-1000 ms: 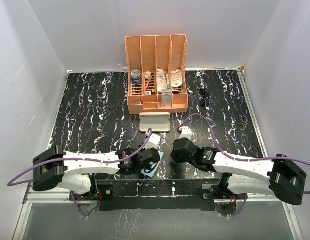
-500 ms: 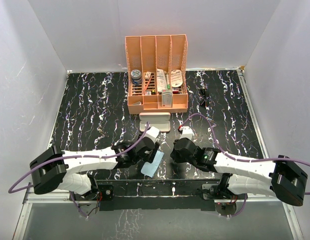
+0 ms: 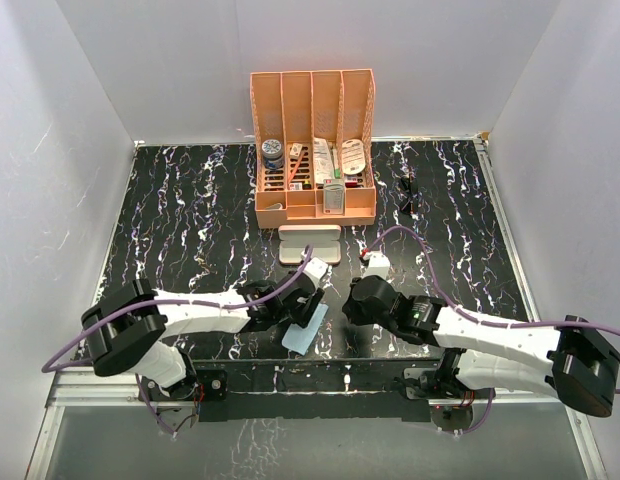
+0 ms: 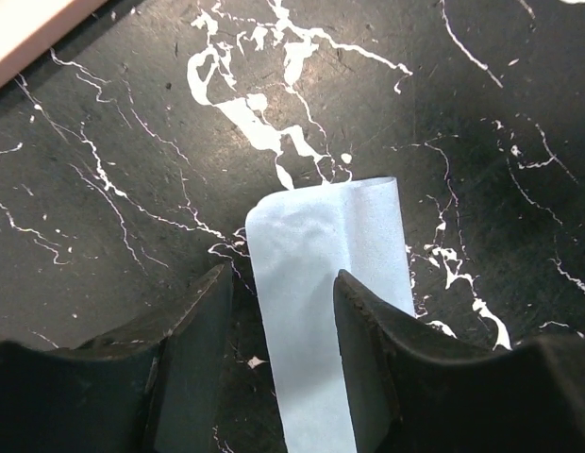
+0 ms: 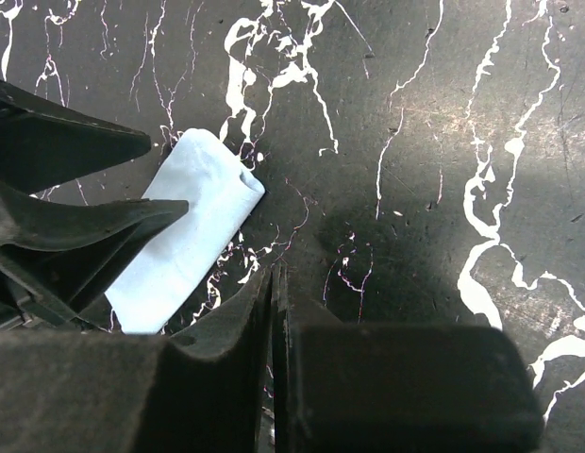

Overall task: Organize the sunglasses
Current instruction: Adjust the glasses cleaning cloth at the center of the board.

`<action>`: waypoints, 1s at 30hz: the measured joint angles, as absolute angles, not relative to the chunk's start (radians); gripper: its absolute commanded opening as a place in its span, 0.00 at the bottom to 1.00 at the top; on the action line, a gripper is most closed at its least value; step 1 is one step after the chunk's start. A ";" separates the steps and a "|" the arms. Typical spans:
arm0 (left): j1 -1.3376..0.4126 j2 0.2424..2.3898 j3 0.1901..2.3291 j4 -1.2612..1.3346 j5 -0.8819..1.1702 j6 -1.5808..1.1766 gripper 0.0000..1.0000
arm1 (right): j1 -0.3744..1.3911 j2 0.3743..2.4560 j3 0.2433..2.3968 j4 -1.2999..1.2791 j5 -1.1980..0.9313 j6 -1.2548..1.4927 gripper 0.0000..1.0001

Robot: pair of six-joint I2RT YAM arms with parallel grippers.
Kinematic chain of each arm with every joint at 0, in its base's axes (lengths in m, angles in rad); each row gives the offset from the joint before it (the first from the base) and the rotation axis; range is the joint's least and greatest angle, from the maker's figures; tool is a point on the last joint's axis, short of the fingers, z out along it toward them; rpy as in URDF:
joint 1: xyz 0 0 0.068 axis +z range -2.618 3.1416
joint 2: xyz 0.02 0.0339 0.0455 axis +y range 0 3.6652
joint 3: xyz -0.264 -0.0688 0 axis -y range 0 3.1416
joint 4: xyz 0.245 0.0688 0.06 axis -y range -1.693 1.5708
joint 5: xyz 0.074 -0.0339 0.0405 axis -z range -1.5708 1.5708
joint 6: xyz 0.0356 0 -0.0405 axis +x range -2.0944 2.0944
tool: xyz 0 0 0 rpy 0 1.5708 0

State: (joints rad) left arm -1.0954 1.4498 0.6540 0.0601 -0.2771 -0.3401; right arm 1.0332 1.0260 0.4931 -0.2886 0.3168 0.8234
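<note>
1. Small, black and thin-framed sunglasses point(image 3: 407, 192), nearly lost against the dark marbled table point(image 3: 180, 220); lens detail too small to tell.
2. Lying right of centre in the upper part of the overhead view, just right of the orange organizer point(image 3: 313, 150), well apart from both arms; outside both wrist views.
3. Bare tabletop all around them, with the table's right edge near.
4. Pink case point(image 3: 310, 243) flat just below the organizer; only a corner at the upper left of the left wrist view.
5. Left gripper point(image 4: 283, 278) with jaws apart, straddling the blue cloth's left edge; cloth's lower end cut off at the bottom of the frame.
6. Right gripper point(image 5: 272, 278) with fingers pressed together, holding nothing, just right of the cloth.
</note>
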 measured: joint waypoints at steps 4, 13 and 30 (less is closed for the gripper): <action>-1.095 1.484 0.654 0.069 -0.268 -0.337 0.47 | 1.033 1.021 0.493 -0.289 0.317 0.828 0.04; -1.089 1.526 0.681 0.082 -0.263 -0.341 0.00 | 1.033 0.999 0.474 -0.293 0.320 0.840 0.05; -1.089 1.549 0.737 -0.037 -0.362 -0.553 0.00 | 1.033 0.973 0.460 -0.315 0.331 0.841 0.05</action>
State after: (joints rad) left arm -1.0885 1.5486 0.7372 -0.0368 -0.3622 -0.5529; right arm 1.0332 0.9730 0.4599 -0.3153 0.3309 0.8406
